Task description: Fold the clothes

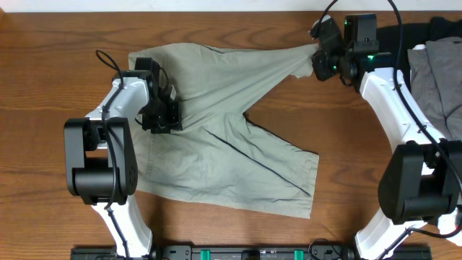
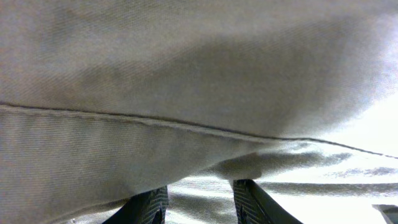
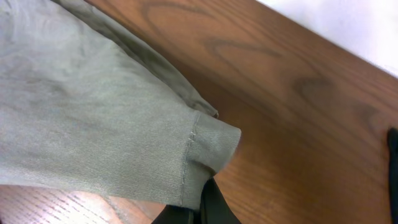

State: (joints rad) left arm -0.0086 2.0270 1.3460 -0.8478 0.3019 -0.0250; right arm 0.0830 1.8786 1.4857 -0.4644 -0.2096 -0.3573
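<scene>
1. The right pincer [image 1: 321, 61] is clamped on the hem corner of 1 leg of the shorts [image 1: 231, 137].
2. In the right wrist view, the stitched hem of the shorts [image 3: 93, 112] bunches into the right pincer [image 3: 196, 211] at the bottom edge. Bare table [image 3: 298, 124] lies beyond it.
3. From the right pincer that leg runs leftward as a stretched, widening band to the body of the shorts.
4. The left pincer [image 1: 162, 115] sits on the shorts near their left edge. The other leg lies flat on the table [image 1: 58, 43], spreading from this pincer towards the robot and to its right.
5. In the left wrist view, the left pincer [image 2: 199, 202] has its 2 fingers [image 2: 149, 208] apart, so it is open. The shorts [image 2: 186, 74] fill the frame just ahead of them, with 1 seam running across.
6. A grey garment [image 1: 440, 72] lies to the right of the right pincer, apart from the shorts.
</scene>
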